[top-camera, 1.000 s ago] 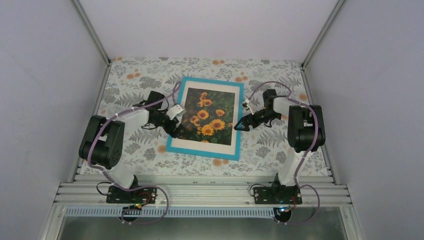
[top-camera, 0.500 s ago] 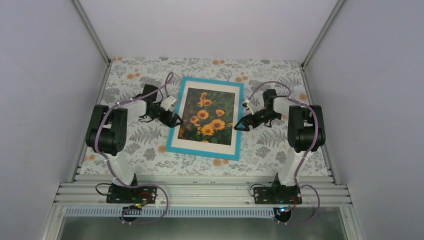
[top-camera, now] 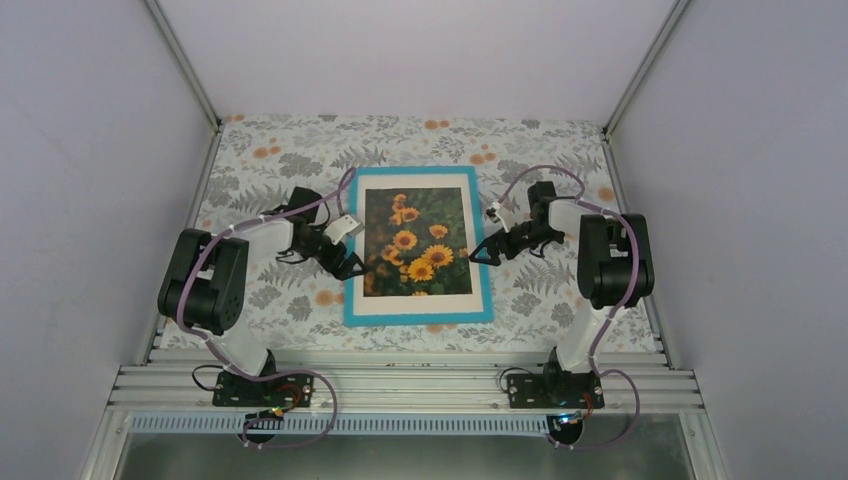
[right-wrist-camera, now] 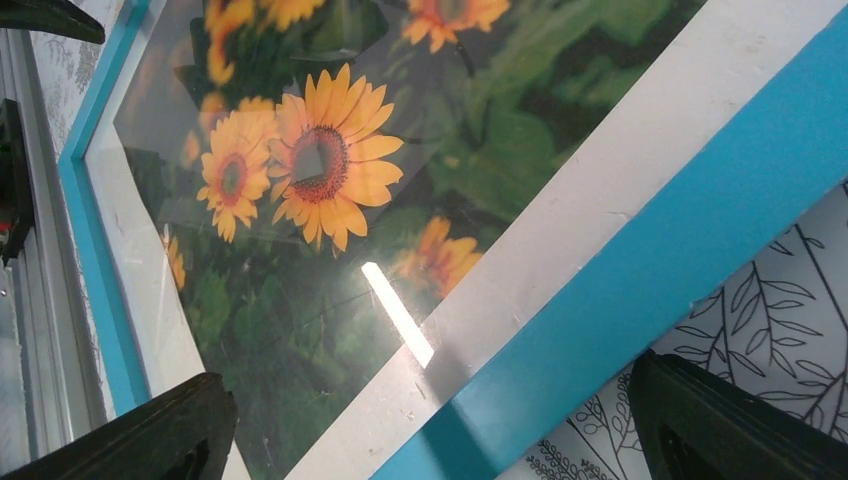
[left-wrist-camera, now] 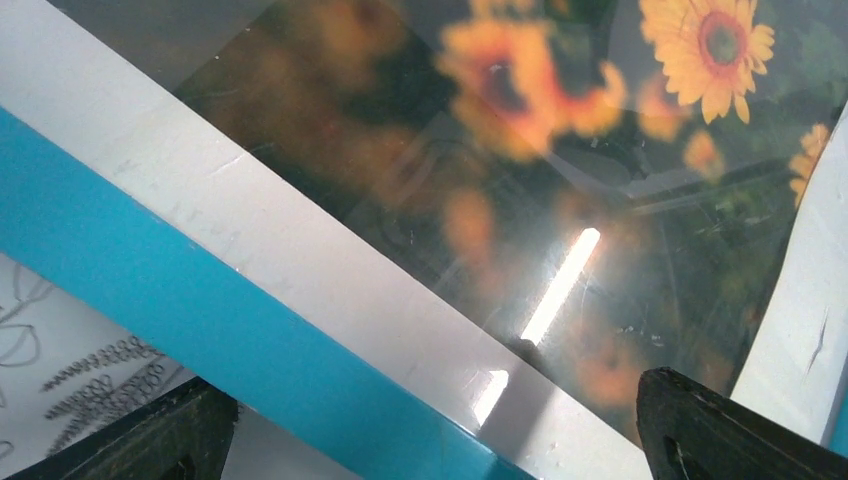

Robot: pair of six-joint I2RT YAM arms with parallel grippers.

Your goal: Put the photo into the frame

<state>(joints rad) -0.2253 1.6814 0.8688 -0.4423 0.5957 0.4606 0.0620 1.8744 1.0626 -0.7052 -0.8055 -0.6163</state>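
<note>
The frame (top-camera: 417, 319) lies flat and face up in the middle of the table, its teal border square to the table edges. Inside it, behind glass and a white mat (top-camera: 418, 300), sits the sunflower photo (top-camera: 415, 240). My left gripper (top-camera: 349, 264) hovers open over the frame's left side; in the left wrist view its black fingers (left-wrist-camera: 150, 440) straddle the teal border (left-wrist-camera: 180, 320) and the mat (left-wrist-camera: 330, 290), with the photo (left-wrist-camera: 520, 130) beyond. My right gripper (top-camera: 480, 253) is open over the right side, its fingers (right-wrist-camera: 730, 420) spanning the teal border (right-wrist-camera: 680, 230) and the photo (right-wrist-camera: 330, 170).
A leaf-and-flower patterned cloth (top-camera: 270, 150) covers the table. White walls with metal corner posts (top-camera: 185, 65) close in the left, back and right. An aluminium rail (top-camera: 400, 385) carrying both arm bases runs along the near edge.
The frame has turned from tilted to square with the table edges. My left gripper moved a little toward the back, then came forward again, staying at the frame's left edge. The right gripper barely moved.
</note>
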